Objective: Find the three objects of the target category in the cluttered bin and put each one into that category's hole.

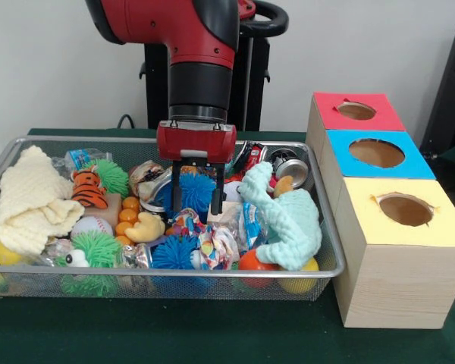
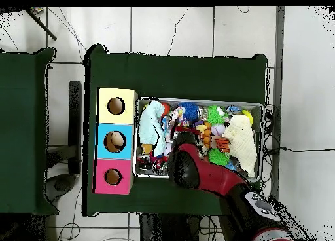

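Observation:
The wire-mesh bin (image 1: 174, 271) is full of toys. The mint-green knitted cloth (image 1: 290, 220) lies at its right end and also shows in the overhead view (image 2: 152, 124). The pale-yellow knitted cloth (image 1: 29, 201) lies at the left end and also shows from above (image 2: 243, 144). The small white printed cloth (image 1: 211, 241) lies crumpled near the front middle. My gripper (image 1: 196, 206) is open and empty. It hangs over the bin's middle, just in front of a blue spiky ball (image 1: 195, 189). The blue-topped box's hole (image 1: 376, 152) is to the right of the bin and also shows from above (image 2: 115, 141).
Red-topped (image 1: 356, 111) and yellow-topped (image 1: 406, 209) boxes flank the blue one. The bin also holds a toy tiger (image 1: 87, 188), green spiky balls (image 1: 91, 250), a yellow duck (image 1: 145, 226), orange balls (image 1: 127, 215), a can (image 1: 291, 168) and another blue spiky ball (image 1: 173, 253).

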Tool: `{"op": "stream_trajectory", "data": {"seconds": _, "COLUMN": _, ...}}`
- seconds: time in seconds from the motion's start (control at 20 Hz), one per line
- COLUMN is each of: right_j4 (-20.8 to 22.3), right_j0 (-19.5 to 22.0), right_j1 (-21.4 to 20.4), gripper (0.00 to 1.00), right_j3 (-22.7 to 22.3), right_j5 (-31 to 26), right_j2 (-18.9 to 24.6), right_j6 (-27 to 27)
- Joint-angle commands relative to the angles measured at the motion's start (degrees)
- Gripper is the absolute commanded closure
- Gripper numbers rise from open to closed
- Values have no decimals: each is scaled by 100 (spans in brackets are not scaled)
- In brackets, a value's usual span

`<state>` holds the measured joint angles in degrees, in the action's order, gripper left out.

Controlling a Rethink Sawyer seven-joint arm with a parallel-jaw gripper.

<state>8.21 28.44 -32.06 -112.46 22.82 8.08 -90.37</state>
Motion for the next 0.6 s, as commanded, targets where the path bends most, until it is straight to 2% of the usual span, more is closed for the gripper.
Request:
{"op": "stream_trajectory", "data": {"seconds": 0.05, "right_j4": -131, "right_j0": 162, "right_j1": 136, "gripper": 0, "right_j3": 379, "right_j5": 9, "right_j2": 457, "right_j6": -1379}}
{"op": "stream_trajectory", "data": {"seconds": 0.6, "right_j4": -244, "right_j0": -163, "right_j1": 492, "gripper": 0, "right_j3": 466, "right_j5": 577, "right_j2": 69, "right_j6": -1317}}
